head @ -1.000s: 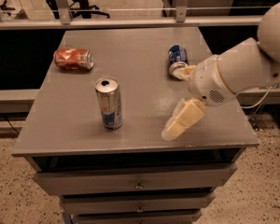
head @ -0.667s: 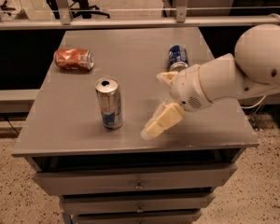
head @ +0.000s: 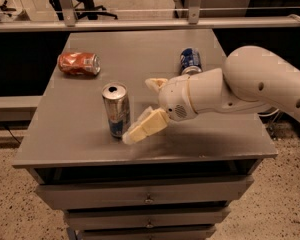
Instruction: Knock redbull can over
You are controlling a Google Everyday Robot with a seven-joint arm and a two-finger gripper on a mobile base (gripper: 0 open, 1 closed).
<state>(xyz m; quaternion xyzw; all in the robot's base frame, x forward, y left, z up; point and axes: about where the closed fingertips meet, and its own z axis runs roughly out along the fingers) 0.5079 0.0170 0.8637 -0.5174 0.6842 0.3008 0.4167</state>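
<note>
The redbull can [head: 115, 111], slim, silver and blue, stands upright on the grey table [head: 65, 139] left of the middle. My gripper [head: 139, 111] is open, just to the right of the can. Its near cream finger [head: 145, 126] reaches down to the can's lower right side, touching or almost touching it. The far finger [head: 155, 83] sits behind and to the right of the can, apart from it. The white arm [head: 255, 84] comes in from the right.
An orange-red can [head: 79, 63] lies on its side at the table's back left. A dark-blue can [head: 190, 60] lies at the back right, just behind the arm. The table's front edge is close below the redbull can; drawers are underneath.
My gripper has moved left across the table towards the redbull can, from well right of it to right beside it. The can still stands upright in the same place.
</note>
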